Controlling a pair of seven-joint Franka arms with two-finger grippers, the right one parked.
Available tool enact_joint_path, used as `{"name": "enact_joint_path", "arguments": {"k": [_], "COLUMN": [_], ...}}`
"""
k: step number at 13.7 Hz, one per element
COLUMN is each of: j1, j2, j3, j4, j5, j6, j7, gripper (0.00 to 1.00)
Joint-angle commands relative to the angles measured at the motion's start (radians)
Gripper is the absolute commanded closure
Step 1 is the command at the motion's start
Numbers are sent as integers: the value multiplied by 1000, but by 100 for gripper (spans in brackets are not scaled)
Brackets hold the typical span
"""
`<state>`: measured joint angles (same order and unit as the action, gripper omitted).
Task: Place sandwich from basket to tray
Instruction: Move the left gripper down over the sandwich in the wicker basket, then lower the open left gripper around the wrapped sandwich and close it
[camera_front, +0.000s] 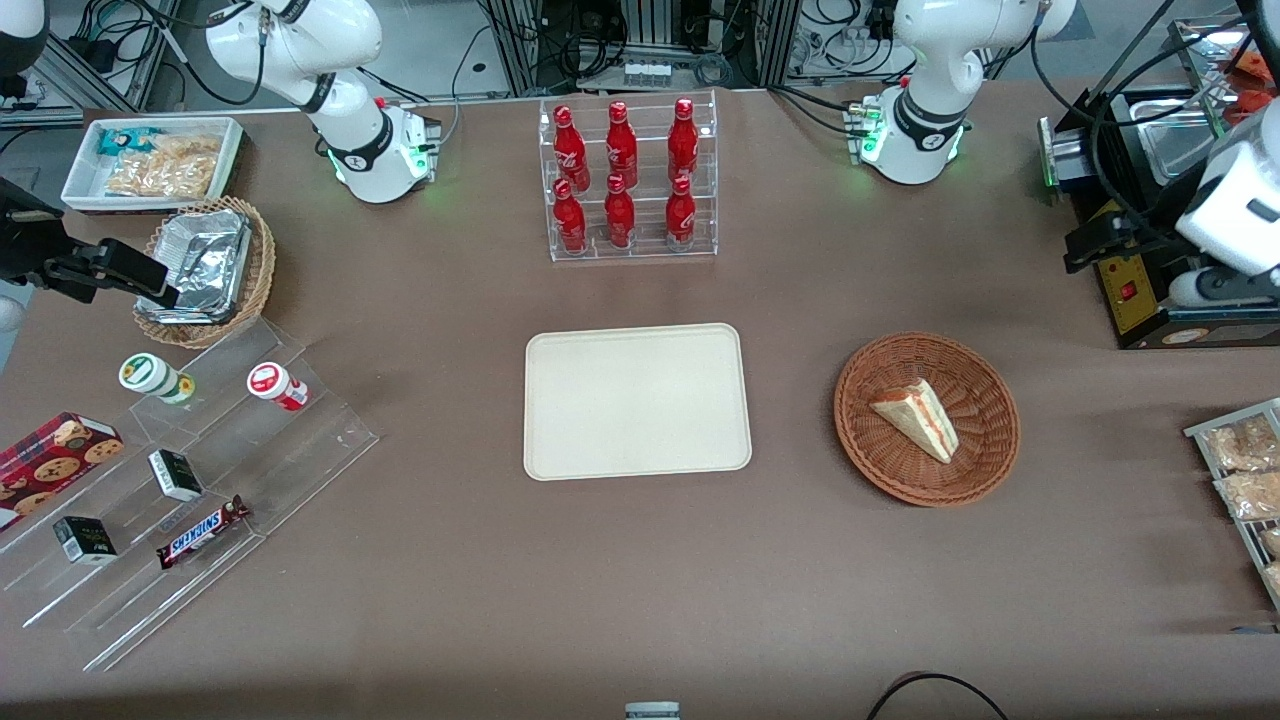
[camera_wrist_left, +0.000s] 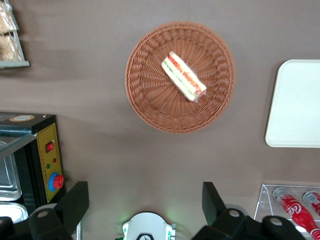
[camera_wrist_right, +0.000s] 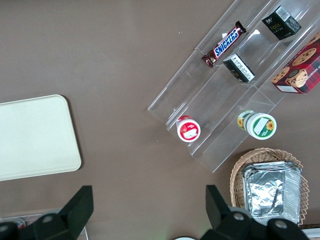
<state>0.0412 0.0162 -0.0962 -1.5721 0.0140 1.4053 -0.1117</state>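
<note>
While the sandwich (camera_wrist_left: 183, 77) lies in the basket (camera_wrist_left: 150, 100), the gripper (camera_wrist_left: 145, 202) hangs well above, fingers (camera_wrist_left: 75, 200) spread.

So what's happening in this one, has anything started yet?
Nothing has been picked up yet. The sandwich lies in the round wicker basket, and the cream tray beside it holds nothing. The working arm's gripper is open and hangs high above the table, nearer to the front camera than the basket, touching nothing.

Basket (camera_front: 985, 455) rough woven wicker; tray (camera_front: 637, 345) smooth matt plastic; tablecloth (camera_front: 640, 590) matt.
</note>
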Motion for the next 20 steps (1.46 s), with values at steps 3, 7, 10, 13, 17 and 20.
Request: {"name": "enact_joint_path", "arguments": {"k": [3,7,10,13,17,20], "j1": [-1,0,0,-1,-1,-1], "j2": [36,30,47,86,126,139], "j3": [-46,-103,-111,-120,-137,-138], "j4": [-210,-472,-537,-546,-583,-623], "j5": [40,169,162,69,34,-15], "j6": [254,613,734,819,931,995], "j7": [-178,-457,-670,-895,-1025,-1056], "gripper": [0,0,0,0,0,0]}}
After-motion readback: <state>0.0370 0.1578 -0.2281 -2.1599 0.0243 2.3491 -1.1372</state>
